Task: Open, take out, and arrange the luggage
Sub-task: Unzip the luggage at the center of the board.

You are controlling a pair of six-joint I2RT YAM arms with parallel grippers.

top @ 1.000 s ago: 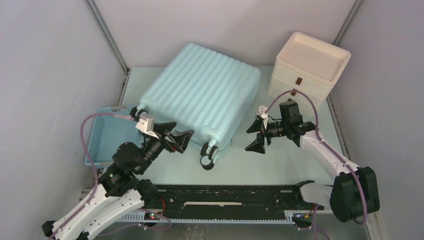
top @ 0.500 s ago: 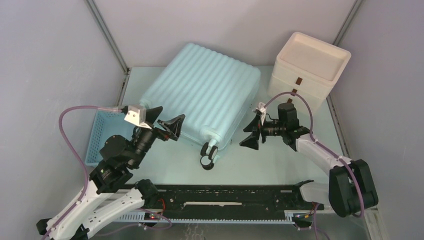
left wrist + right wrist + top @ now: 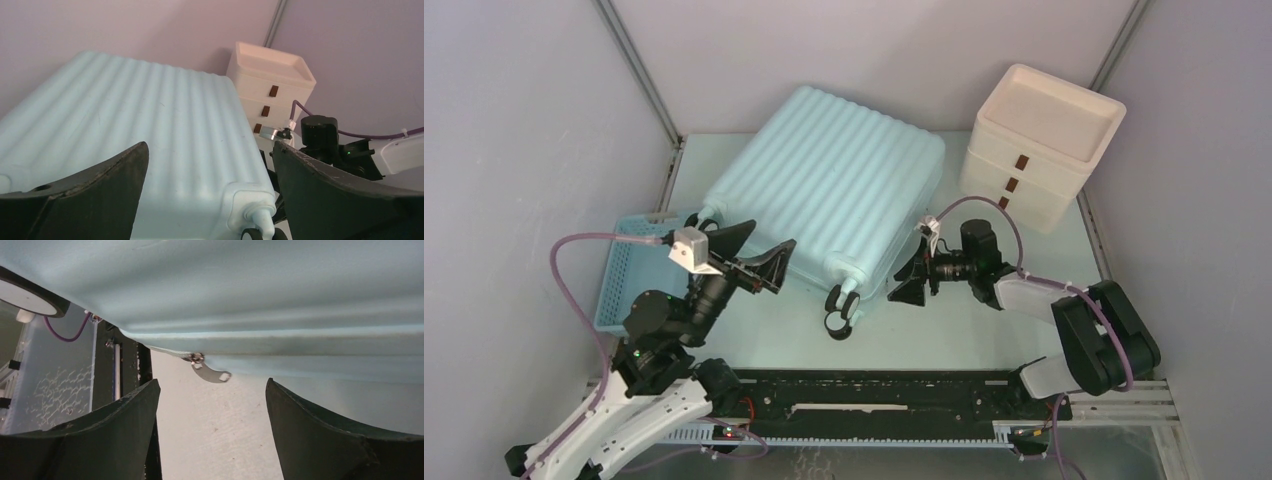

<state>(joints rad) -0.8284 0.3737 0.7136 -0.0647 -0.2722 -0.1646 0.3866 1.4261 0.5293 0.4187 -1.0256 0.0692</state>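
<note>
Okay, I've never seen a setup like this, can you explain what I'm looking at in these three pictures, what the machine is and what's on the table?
These are two robot arms fixed at the near edge of a table. One picture looks down from above; the other two come from small cameras on each wrist, so the dark shapes at their bottom corners are that arm's own fingers.

On the table lies a closed, ribbed mint-blue suitcase, wheels toward the arms. A blue slatted basket sits at the left, and a cream box with brown drawer tabs at the back right.

The left gripper hovers open near the suitcase's corner. The right gripper is beside the suitcase's edge, its fingers apart around a small metal zip pull. Neither holds anything.
</note>
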